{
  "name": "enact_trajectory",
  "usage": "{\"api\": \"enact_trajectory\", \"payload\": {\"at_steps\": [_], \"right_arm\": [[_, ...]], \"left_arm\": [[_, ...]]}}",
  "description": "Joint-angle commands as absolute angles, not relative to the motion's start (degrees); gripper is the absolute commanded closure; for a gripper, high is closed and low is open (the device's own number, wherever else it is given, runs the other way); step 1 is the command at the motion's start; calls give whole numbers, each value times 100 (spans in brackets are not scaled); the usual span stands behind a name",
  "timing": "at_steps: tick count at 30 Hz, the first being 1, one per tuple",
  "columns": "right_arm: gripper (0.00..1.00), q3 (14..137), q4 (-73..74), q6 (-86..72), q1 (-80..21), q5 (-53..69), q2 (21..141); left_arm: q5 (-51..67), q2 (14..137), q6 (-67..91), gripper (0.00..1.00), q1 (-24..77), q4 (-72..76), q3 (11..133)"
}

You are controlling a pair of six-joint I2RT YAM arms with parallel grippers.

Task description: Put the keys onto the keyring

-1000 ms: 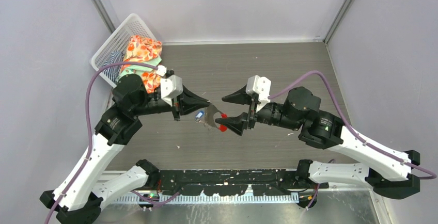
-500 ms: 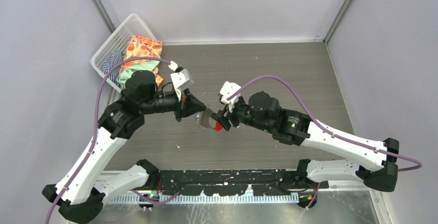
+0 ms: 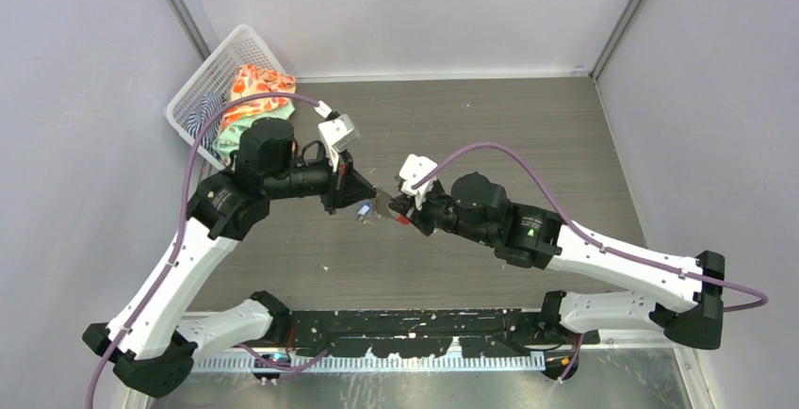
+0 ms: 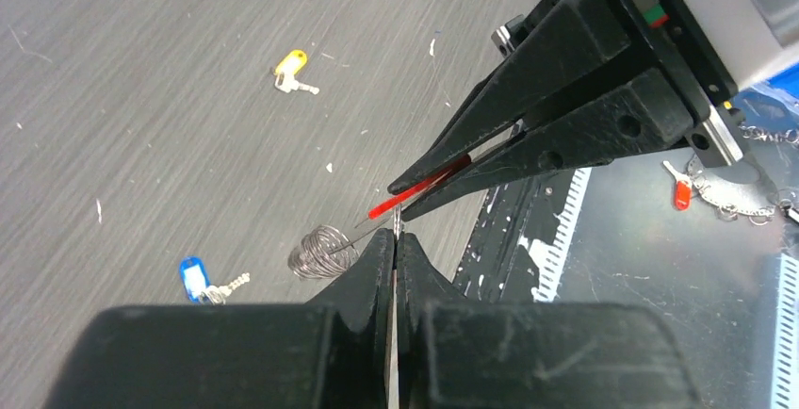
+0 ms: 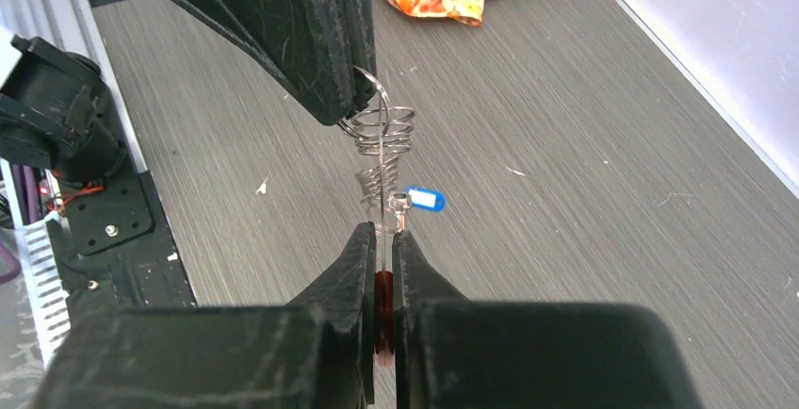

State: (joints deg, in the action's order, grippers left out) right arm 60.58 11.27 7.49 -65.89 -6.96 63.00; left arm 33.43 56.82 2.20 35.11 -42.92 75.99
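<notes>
My left gripper [image 4: 394,237] has its fingers pressed together on a wire loop of the keyring [image 4: 322,251], right at the tips, at the bottom centre of the left wrist view. The ring's grey coils bulge out just left of those tips. My right gripper [image 5: 382,232] comes in from the upper right of that view, tip to tip with the left. Its fingers are clamped on the flat red tag [image 4: 415,188], which shows edge-on as a thin red strip between them. So the keyring hangs between my two grippers, held at both ends, above the table [image 3: 528,136] near the middle of the top view.

The blue key [image 4: 193,274] sits at the lower left of the left wrist view, apart from the coils and seemingly on the table; I cannot tell whether anything links it to the ring. The yellow key [image 4: 291,67] lies on the table at the upper left of that view, well apart from both grippers. A white basket [image 3: 212,65] of cloths sits at the upper left of the top view
</notes>
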Motion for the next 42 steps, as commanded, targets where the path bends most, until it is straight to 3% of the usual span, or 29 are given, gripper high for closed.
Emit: {"api": "enact_trajectory", "payload": {"at_steps": [1, 8, 11, 17, 21, 26, 32, 42], "right_arm": [[99, 6293, 1109, 809, -6571, -1012, 6210], [99, 6552, 1332, 908, -6615, -1309, 6425], [93, 6660, 1447, 923, -6651, -1363, 6538], [61, 6656, 1456, 828, -6674, -1047, 6386], [53, 6420, 1046, 791, -6650, -416, 5984], [57, 6321, 845, 362, -6172, 1284, 5779], [60, 6180, 109, -1112, -4865, 3960, 5919], [59, 6777, 423, -1303, -4790, 4895, 6579]], "left_arm": [[3113, 5886, 338, 100, 3511, -4754, 7895], [3123, 6525, 344, 100, 3511, -5538, 8344], [3149, 6735, 330, 100, 3513, -5758, 8504], [3340, 7087, 29, 100, 3510, -6284, 8841], [3900, 7461, -1002, 100, 3509, -7182, 9322], [4787, 7715, -2062, 100, 3519, -8114, 9751], [4926, 7605, -2533, 100, 3530, -8388, 9844], [4737, 7610, -2468, 100, 3561, -8375, 9987]]}}
